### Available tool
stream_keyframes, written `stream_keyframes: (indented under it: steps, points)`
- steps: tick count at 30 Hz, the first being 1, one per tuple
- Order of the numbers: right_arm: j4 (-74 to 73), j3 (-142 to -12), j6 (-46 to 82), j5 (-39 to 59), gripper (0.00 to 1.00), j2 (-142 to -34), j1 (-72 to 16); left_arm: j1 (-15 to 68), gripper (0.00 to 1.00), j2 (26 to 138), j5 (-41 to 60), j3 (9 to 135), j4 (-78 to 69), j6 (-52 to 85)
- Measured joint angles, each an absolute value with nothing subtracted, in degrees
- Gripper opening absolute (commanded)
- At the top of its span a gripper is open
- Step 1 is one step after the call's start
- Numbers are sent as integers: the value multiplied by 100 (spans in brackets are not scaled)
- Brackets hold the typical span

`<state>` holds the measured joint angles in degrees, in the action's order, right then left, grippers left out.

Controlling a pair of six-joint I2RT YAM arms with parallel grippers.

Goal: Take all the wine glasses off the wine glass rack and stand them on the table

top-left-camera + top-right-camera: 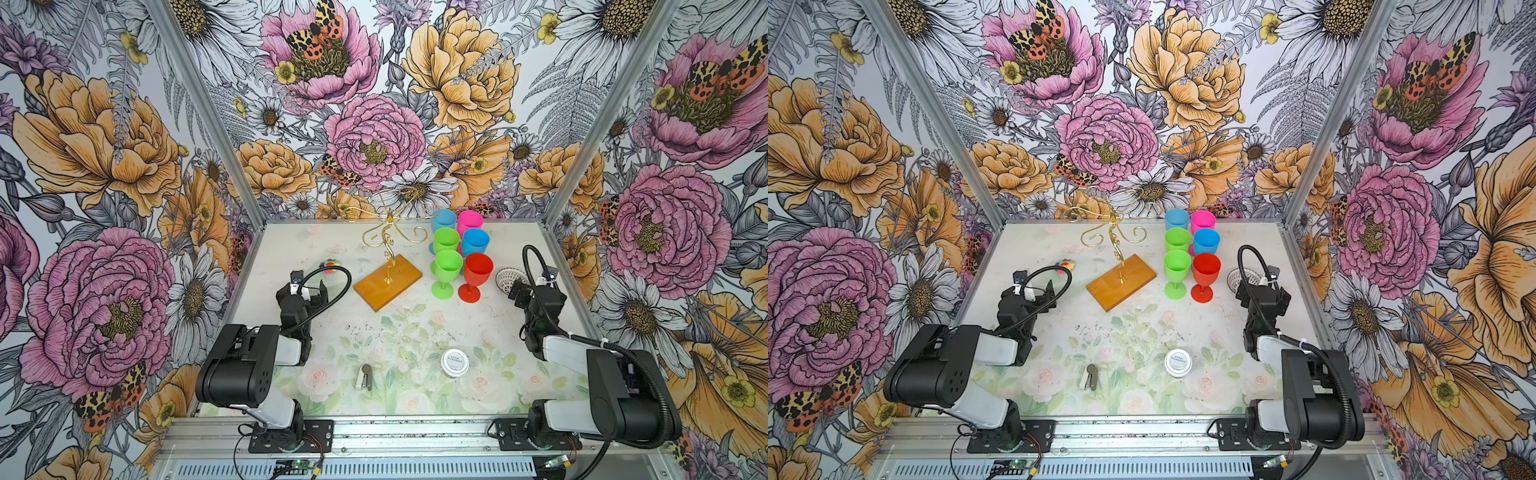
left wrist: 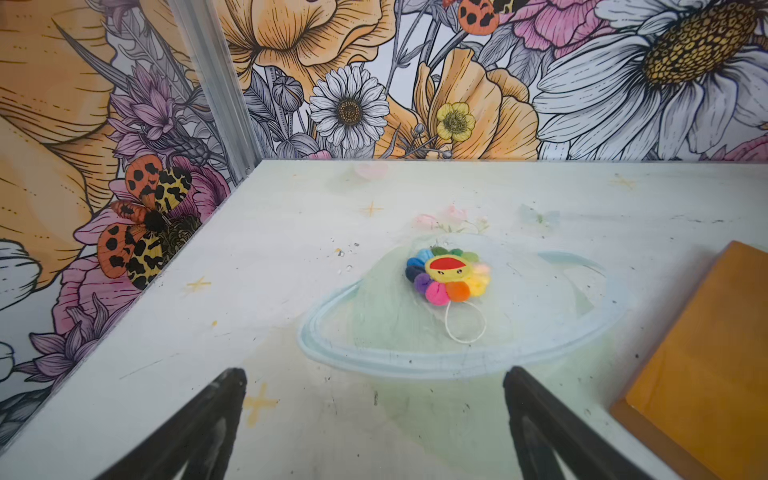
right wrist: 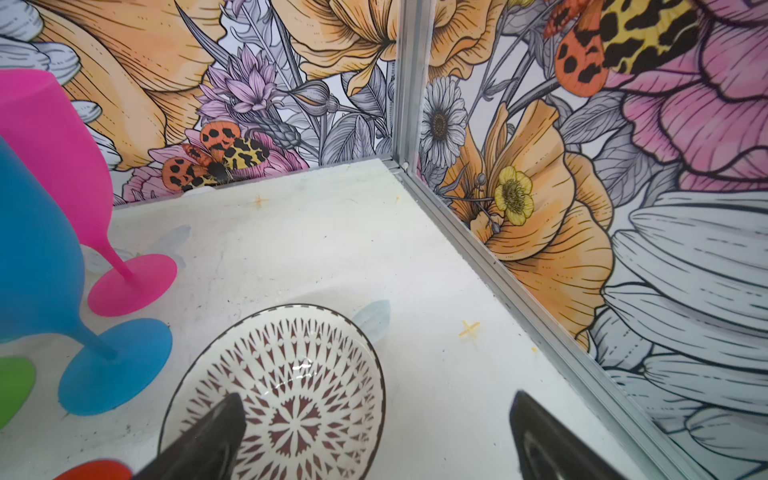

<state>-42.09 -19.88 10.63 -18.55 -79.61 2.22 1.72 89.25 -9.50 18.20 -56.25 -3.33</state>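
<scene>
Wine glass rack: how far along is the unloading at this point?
Done, apparently: the wine glass rack holds nothing on its wire arms, and six coloured glasses stand upright on the table beside it. In hand: nothing; the left claw and right claw are open and empty, the right above a patterned bowl. Left: no glass is visible on it to remove.

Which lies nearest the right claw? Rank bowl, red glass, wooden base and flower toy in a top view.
1. Bowl, at the right claw.
2. Red glass, left of the bowl.
3. Wooden base, centre.
4. Flower toy, far left.
</scene>
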Motion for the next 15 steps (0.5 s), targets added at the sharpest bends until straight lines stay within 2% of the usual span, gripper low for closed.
stream_keyframes:
  steps: [5, 15]
  points:
    - [-5221, -1669, 834, -1678, 100, -8674, 40, -45, 99, 8925, -784, 2104, -5487, -158]
    - [-5286, -1977, 779, -1669, 99, -8779, 8, -58, 99, 8925, -642, 2104, -5391, -117]
